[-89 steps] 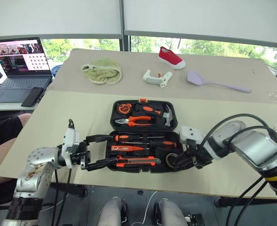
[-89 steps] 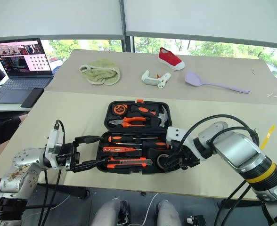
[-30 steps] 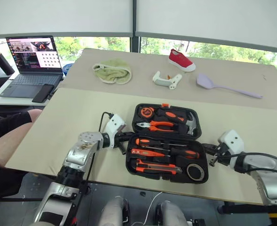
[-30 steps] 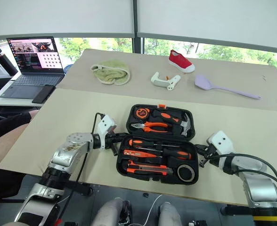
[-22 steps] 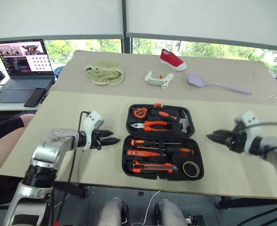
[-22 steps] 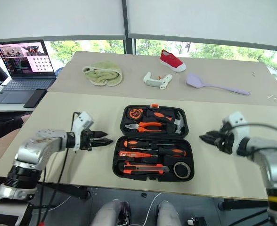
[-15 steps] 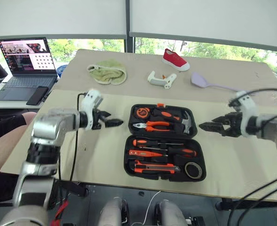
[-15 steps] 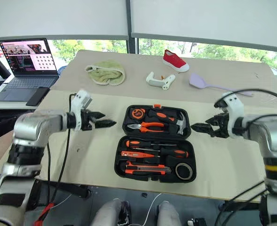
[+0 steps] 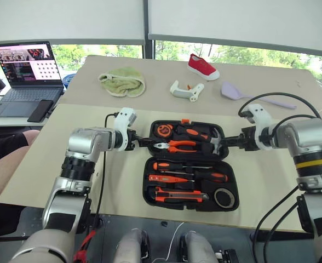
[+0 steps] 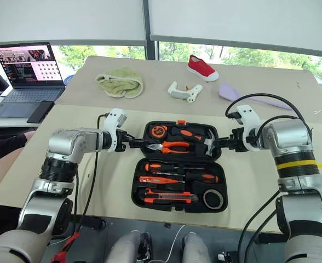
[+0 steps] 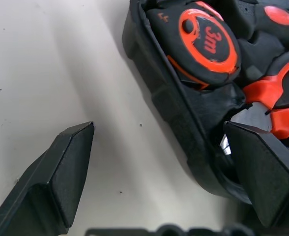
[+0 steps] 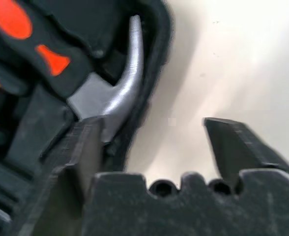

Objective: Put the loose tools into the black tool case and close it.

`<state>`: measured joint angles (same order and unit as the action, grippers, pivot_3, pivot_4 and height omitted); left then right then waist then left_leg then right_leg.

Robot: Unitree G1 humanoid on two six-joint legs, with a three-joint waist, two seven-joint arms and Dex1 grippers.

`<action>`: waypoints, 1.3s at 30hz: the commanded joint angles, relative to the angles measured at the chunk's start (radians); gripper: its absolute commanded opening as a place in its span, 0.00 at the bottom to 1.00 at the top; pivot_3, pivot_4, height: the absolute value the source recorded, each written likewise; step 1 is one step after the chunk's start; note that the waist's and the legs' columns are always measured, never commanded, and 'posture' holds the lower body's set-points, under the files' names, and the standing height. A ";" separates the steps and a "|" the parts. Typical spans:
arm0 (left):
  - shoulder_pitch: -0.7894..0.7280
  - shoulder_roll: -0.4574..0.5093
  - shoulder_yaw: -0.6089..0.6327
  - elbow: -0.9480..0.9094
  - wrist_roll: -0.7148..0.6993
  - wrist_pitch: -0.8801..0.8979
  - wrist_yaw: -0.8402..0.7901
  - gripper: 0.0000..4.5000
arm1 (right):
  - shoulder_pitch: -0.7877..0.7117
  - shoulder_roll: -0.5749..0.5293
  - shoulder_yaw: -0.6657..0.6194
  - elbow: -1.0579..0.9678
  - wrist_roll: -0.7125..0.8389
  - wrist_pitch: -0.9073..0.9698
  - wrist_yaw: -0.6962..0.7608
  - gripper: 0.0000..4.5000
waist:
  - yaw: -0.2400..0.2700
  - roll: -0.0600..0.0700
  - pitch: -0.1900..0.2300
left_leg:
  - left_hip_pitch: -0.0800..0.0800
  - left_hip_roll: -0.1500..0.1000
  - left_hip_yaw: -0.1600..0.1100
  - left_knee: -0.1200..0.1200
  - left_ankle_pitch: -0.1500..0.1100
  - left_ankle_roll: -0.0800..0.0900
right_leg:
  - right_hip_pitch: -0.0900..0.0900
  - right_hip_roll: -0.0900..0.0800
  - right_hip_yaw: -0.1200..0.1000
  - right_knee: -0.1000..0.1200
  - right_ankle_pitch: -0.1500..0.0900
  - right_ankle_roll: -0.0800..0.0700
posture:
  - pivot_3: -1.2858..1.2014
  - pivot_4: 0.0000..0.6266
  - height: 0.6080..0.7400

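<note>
The black tool case [image 9: 189, 165] lies open flat on the bench, its far half beside the near one, a small orange latch [image 9: 185, 120] at the far edge. The near half holds two orange-and-black screwdrivers [image 9: 188, 166], a slim orange screwdriver [image 9: 169, 178], the utility knife [image 9: 180, 194] and — at the right corner — the tape roll [image 9: 222, 198].

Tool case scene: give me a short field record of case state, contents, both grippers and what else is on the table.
case: black tool case open flat
contents: screwdrivers, utility knife, tape roll seated
left gripper: open, straddling far half's left rim
right gripper: open, straddling far half's right rim
elsewhere: lilac spatula, red shoe, green cloth
</note>
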<state>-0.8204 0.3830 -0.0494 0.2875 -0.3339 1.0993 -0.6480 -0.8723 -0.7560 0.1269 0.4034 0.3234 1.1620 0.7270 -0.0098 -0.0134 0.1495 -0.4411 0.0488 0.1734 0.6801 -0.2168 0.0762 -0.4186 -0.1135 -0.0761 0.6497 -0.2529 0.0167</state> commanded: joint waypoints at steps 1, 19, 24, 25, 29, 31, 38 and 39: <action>-0.016 -0.009 0.013 -0.014 -0.006 -0.019 0.009 1.00 | -0.014 0.002 -0.006 0.023 -0.031 -0.020 -0.006 0.45 | -0.001 0.000 0.000 | 0.000 0.000 0.000 0.000 0.000 0.000 | 0.000 0.000 0.000 0.000 0.000 0.000 | 0.52 0.24 0.97; 0.039 -0.065 0.113 0.032 -0.056 -0.296 -0.063 0.01 | 0.161 0.051 -0.203 -0.151 0.057 -0.301 0.085 0.00 | 0.003 -0.001 -0.001 | 0.001 0.000 -0.001 0.001 0.002 0.001 | 0.002 -0.001 -0.001 -0.001 0.004 0.000 | 0.52 0.24 0.97; 0.158 -0.044 0.136 -0.047 -0.041 -0.638 -0.177 0.01 | 0.324 0.067 -0.315 -0.377 0.096 -0.564 0.134 0.00 | -0.003 -0.001 -0.001 | 0.000 0.000 0.001 -0.001 0.002 0.000 | -0.001 0.000 0.001 0.000 0.004 0.000 | 0.52 0.24 0.97; 0.208 -0.032 0.141 -0.068 -0.034 -0.749 -0.223 0.01 | 0.399 0.070 -0.331 -0.451 0.056 -0.701 0.124 0.00 | -0.004 -0.001 0.000 | 0.000 0.000 0.001 -0.001 0.003 -0.001 | -0.001 0.000 0.001 0.000 0.004 0.000 | 0.52 0.24 0.97; 0.362 -0.009 0.161 -0.095 0.001 -1.089 -0.307 0.01 | 0.691 0.051 -0.347 -0.589 -0.119 -1.245 0.154 0.00 | -0.001 -0.001 -0.001 | 0.000 0.001 0.002 -0.004 0.003 -0.001 | -0.002 0.001 0.002 -0.002 0.004 0.000 | 0.52 0.24 0.97; 0.453 0.002 0.175 -0.102 0.012 -1.245 -0.338 0.01 | 0.845 0.033 -0.352 -0.586 -0.224 -1.527 0.150 0.00 | 0.000 0.000 -0.001 | 0.001 0.001 0.003 -0.004 0.003 -0.001 | -0.001 0.001 0.002 -0.003 0.003 0.001 | 0.52 0.24 0.97; 0.667 0.088 0.153 -0.077 0.077 -1.602 -0.430 0.08 | 1.076 0.074 -0.365 -0.466 -0.463 -2.064 -0.024 0.00 | -0.012 -0.001 -0.001 | 0.021 0.002 0.004 -0.010 -0.007 -0.005 | 0.014 -0.001 0.005 -0.005 -0.003 0.005 | 0.52 0.24 0.97; 0.690 0.091 0.159 -0.076 0.075 -1.612 -0.418 0.16 | 1.109 0.075 -0.358 -0.442 -0.494 -2.112 -0.043 0.00 | -0.011 0.000 -0.002 | 0.022 0.002 0.004 -0.010 -0.007 -0.004 | 0.014 -0.001 0.005 -0.005 -0.003 0.005 | 0.52 0.24 0.97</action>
<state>-0.1698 0.4517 0.0942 0.1969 -0.2736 -0.4577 -1.0650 0.1884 -0.6786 -0.2289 -0.0800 -0.0959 -0.8275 0.7165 -0.0210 -0.0136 0.1478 -0.4184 0.0513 0.1766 0.6697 -0.2242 0.0723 -0.4039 -0.1143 -0.0703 0.6451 -0.2563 0.0213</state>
